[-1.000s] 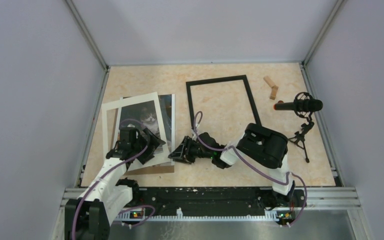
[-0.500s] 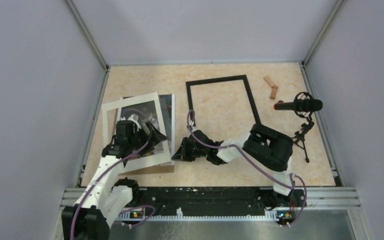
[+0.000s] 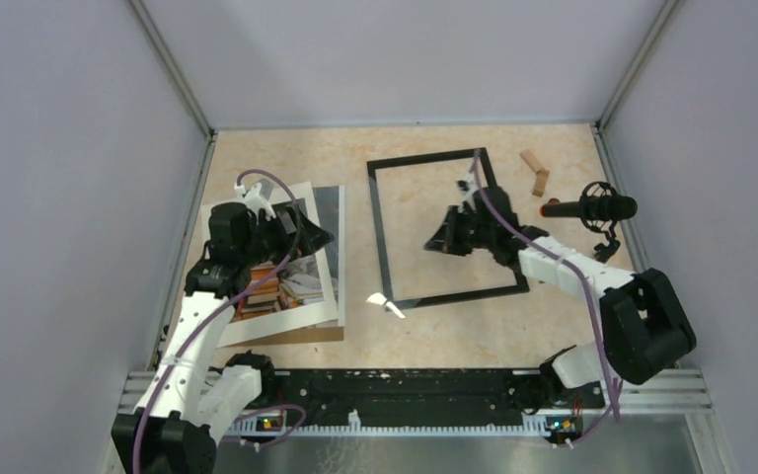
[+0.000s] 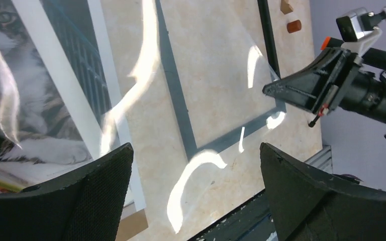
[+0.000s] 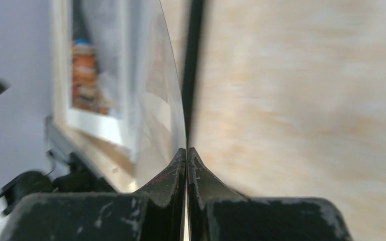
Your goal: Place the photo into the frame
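Note:
The photo (image 3: 278, 286), a cat above colourful book stacks, lies at the left under a white mat (image 3: 328, 296); it also shows in the left wrist view (image 4: 0, 100). The black frame (image 3: 385, 232) lies empty mid-table. My right gripper (image 3: 436, 240) hovers inside the frame's outline, shut on a thin clear pane (image 3: 387, 303) that reaches toward the front left. The right wrist view shows the pane (image 5: 168, 95) pinched edge-on between the tips of the gripper (image 5: 186, 150). My left gripper (image 3: 314, 237) is open and empty above the mat's right edge, its jaws wide apart (image 4: 196, 150).
A brown backing board (image 3: 301, 336) pokes out under the mat's front edge. Two wooden blocks (image 3: 535, 170) and a microphone on a small tripod (image 3: 592, 209) stand at the right. Walls close in on three sides.
My right gripper swung from the front centre back and right over the frame, carrying the clear pane. My left gripper moved back along the mat, uncovering the lower part of the photo.

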`<state>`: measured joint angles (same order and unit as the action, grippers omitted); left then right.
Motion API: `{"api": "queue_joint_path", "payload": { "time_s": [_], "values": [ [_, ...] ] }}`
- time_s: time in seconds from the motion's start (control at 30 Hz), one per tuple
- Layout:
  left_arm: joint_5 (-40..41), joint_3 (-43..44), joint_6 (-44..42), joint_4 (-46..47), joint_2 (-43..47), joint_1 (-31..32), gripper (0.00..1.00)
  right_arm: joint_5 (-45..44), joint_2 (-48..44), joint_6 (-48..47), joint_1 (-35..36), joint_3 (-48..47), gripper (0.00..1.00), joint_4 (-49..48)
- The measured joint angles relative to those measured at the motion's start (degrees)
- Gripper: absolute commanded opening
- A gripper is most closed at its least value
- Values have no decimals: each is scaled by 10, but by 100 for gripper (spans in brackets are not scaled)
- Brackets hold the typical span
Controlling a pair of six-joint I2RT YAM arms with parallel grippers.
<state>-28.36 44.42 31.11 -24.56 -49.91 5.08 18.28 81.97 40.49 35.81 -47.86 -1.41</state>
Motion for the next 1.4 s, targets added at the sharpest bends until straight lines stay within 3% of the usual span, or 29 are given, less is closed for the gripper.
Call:
{"api": "queue_joint_path", "payload": {
  "time_s": [0.13,0.23,0.4,0.63,0.7,0.9,1.03,1.1,1.4],
  "values": [
    [-32,-21,5,32,-20,2,98,46,-26,-84,-162,38,0,82],
    [-51,-35,14,55,-48,12,98,95,-46,-124,-244,75,0,112],
    [-57,-36,18,83,-106,52,98,150,-49,-167,-313,85,0,134],
    [-56,-35,31,123,-184,103,98,153,-75,-165,-326,127,2,90],
    [-55,-35,38,138,-202,114,98,149,-102,-158,-326,147,10,78],
    [-53,-85,96,249,-250,158,98,141,-139,-111,-326,184,21,45],
    [-52,-135,137,298,-290,184,98,142,-146,-67,-326,218,39,40],
    [-48,-150,151,313,-301,193,98,143,-157,-46,-326,235,43,47],
    [-36,-189,193,396,-304,204,98,141,-322,99,-326,344,44,3]
  ]
}}
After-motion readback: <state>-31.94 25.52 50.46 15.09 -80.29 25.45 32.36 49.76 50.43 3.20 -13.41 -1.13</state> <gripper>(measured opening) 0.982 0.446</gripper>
